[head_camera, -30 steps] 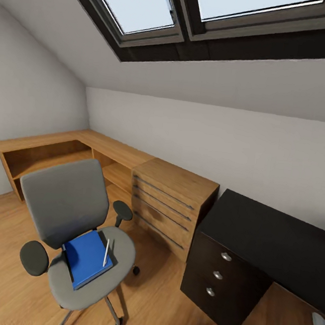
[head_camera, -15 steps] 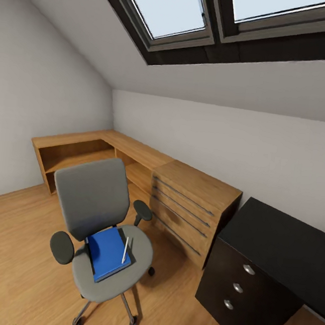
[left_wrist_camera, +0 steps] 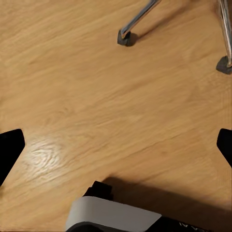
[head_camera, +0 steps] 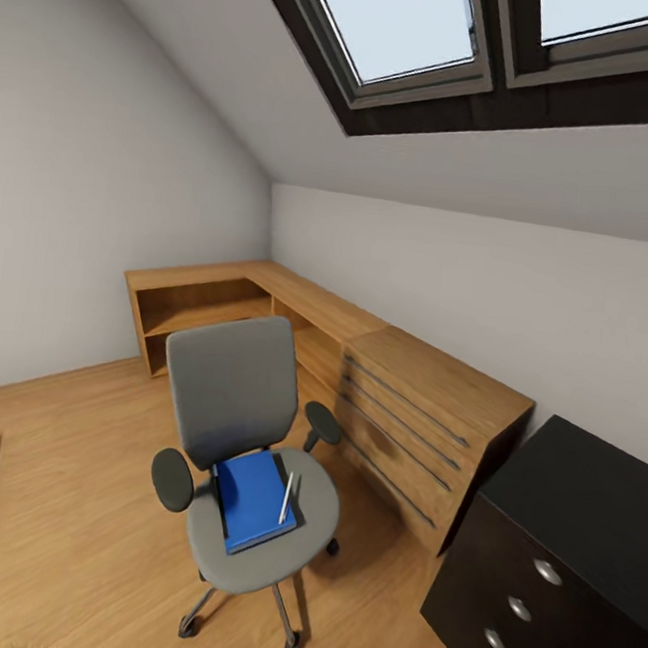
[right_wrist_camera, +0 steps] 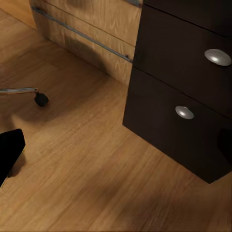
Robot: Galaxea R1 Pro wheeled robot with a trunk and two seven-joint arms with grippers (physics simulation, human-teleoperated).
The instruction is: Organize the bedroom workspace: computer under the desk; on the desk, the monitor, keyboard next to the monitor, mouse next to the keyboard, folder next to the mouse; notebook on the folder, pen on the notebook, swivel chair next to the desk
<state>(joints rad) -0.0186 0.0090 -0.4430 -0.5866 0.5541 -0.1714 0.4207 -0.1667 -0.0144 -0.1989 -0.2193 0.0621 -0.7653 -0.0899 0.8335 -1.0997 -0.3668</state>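
Swivel chair (head_camera: 250, 456) on wooden floor (head_camera: 54, 515), blue folder (head_camera: 251, 498) and pen (head_camera: 288, 498) on its seat, both grippers' fingers spread apart, black drawer unit (head_camera: 549, 557) nearby.

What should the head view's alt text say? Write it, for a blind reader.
A grey swivel chair stands on a wooden floor, its seat holding a blue folder with a pen on top. Beside it stand a wooden drawer unit and a black cabinet, under skylights.

Under the blue folder (head_camera: 251, 499) a dark edge peeks out, too thin to tell what it is. The black drawer cabinet (head_camera: 558, 568) runs off the picture's edge. Of the left end effector (left_wrist_camera: 116, 145) just two dark fingertips (left_wrist_camera: 9, 150) show, far apart.
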